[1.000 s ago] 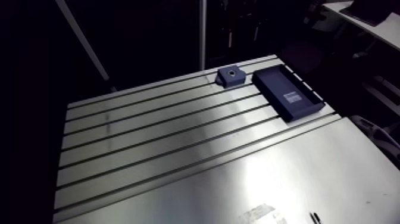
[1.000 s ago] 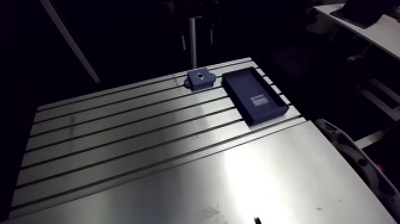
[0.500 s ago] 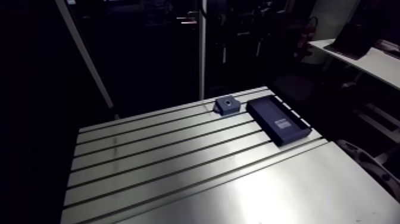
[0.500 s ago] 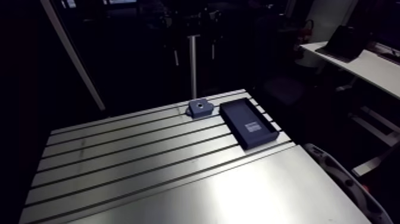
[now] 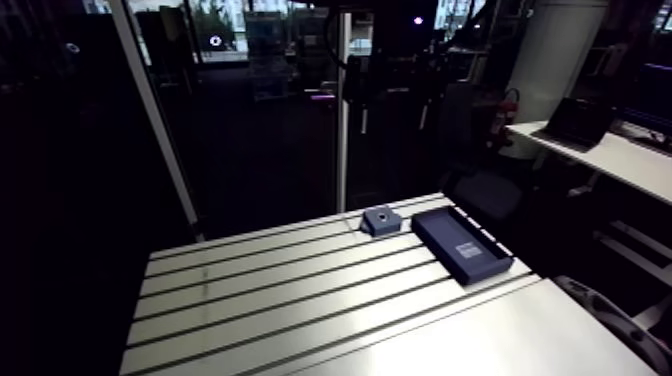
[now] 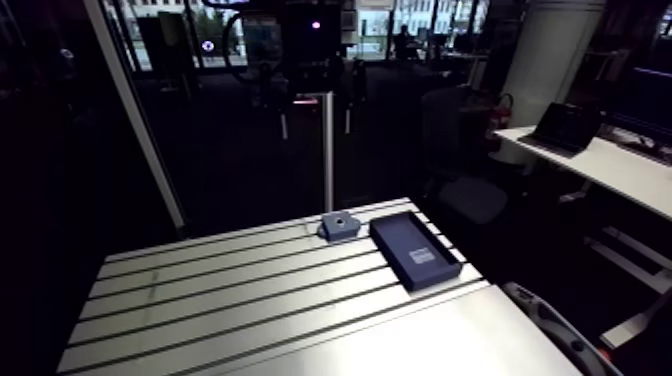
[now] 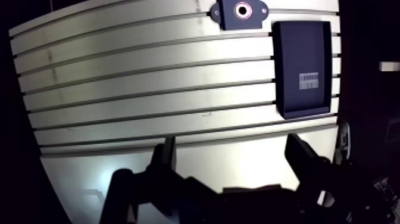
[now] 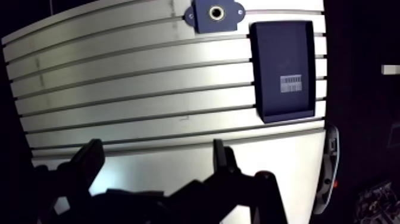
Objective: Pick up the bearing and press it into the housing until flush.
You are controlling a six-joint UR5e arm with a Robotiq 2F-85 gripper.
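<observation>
The fingers of the gripper are spread wide with nothing between them. They hang well above the near, smooth part of the worktop and touch nothing.

The housing, a small blue block with an ear at each side, sits far ahead of the fingers at the worktop's far edge, roughly in line with the gap between them. Its round bore faces upward and holds a pale ring. I cannot tell whether that ring is the bearing, and I cannot make out a loose bearing elsewhere.

A flat dark blue box with a raised rim lies just beside the housing, with a thin strip of metal showing between the two. It is ahead of one finger or slightly outward of it. Its long side runs toward the fingers and crosses several slots, and a small pale label sits on the half nearer the fingers.

Between the fingers and the housing lies only slotted worktop, with the dark slots running crosswise to the line from the fingers to the housing. The box stands to the side of that line and does not lie across it.

In the arm view the housing and box sit close together at the far corner.
</observation>
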